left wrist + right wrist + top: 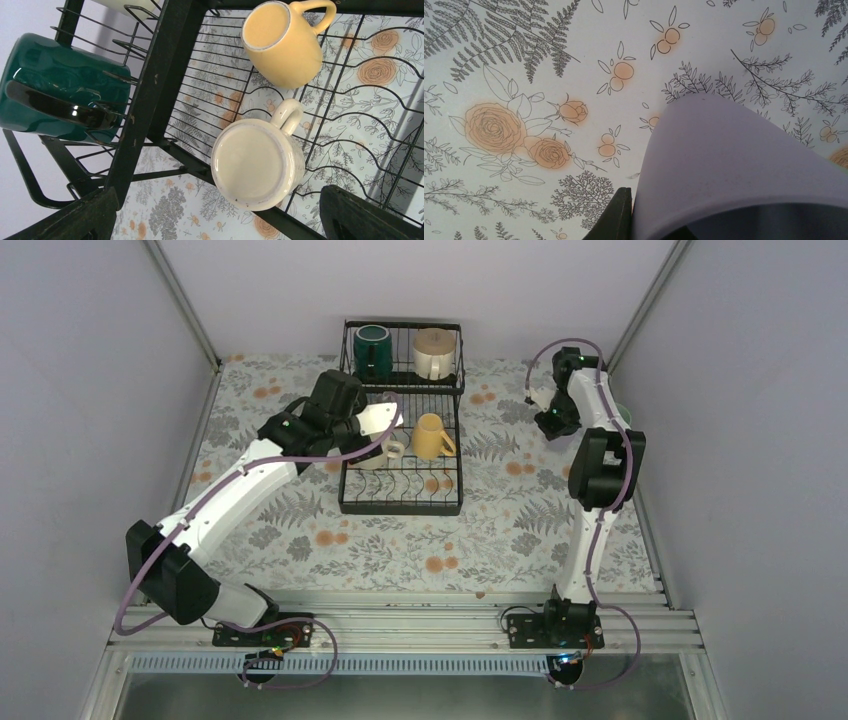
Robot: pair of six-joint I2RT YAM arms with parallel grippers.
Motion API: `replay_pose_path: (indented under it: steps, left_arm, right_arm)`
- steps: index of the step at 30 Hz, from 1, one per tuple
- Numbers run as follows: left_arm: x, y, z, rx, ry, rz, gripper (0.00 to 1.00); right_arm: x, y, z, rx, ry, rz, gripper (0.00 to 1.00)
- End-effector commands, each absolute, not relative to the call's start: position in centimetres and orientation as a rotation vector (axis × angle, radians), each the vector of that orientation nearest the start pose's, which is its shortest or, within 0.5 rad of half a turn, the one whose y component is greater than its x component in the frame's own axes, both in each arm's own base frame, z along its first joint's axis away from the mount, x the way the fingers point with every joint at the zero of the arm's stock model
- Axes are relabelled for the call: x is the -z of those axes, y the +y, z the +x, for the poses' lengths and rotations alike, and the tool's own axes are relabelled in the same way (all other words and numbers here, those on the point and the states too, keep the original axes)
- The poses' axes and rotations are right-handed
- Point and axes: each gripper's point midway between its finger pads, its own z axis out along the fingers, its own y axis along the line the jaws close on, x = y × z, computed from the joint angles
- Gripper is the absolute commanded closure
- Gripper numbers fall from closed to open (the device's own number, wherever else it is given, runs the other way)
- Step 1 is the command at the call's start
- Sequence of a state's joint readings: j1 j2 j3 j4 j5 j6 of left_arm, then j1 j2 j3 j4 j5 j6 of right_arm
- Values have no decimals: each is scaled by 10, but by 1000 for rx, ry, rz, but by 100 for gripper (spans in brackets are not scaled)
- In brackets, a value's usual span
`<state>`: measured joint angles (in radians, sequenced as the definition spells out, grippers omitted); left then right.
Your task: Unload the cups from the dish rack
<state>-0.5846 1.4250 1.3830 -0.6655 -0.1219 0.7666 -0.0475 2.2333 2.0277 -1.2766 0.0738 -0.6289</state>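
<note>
The black wire dish rack [402,502] stands at the back middle. Its raised basket holds a dark green cup [371,350] and a tan-beige cup [434,352]. A yellow mug [431,436] and a cream-white mug [391,452] lie in the lower tray. My left gripper [378,426] is open above the tray's left side. In the left wrist view the cream-white mug [257,165] sits bottom-up just ahead of the open gripper [215,222], with the yellow mug [282,42] beyond. My right gripper [649,227] is shut on a lavender cup [734,160] over the floral cloth.
The dark green cup [60,85] hangs in the basket at the left of the left wrist view. A sliver of mint green [622,412] shows behind the right arm near the right wall. Grey walls close in on three sides of the floral tablecloth [500,520].
</note>
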Motion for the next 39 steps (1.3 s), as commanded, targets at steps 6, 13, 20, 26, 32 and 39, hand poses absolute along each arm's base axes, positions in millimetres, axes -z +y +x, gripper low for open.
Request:
replay_pose_path:
  steps: [6,13,20,26,32,39]
  left_arm:
    - [-261,-214,357,-193,1828,1351,0]
    - [-255,-214,353,-180,1845,1368,0]
    - [-249,-218,351,-141,1861,1392,0]
    - [-240,-221,356,-164,1864,1428,0]
    - [-220,-229,365,-168,1885,1503,0]
    - [-196,-255,359,-81,1769,1752,0]
  right_arm:
    - [-73,-37,467,159,2932,-891,96]
    - [-81,-34,472,128,2912,-880,86]
    - [-120,-32,475,151,2841,-843,54]
    - [-185,-39,470,269,2725,-794,45]
    - [-245,-19,451,208,2570,-798,43]
    - [-266,43,411,-123,2411,-957,42]
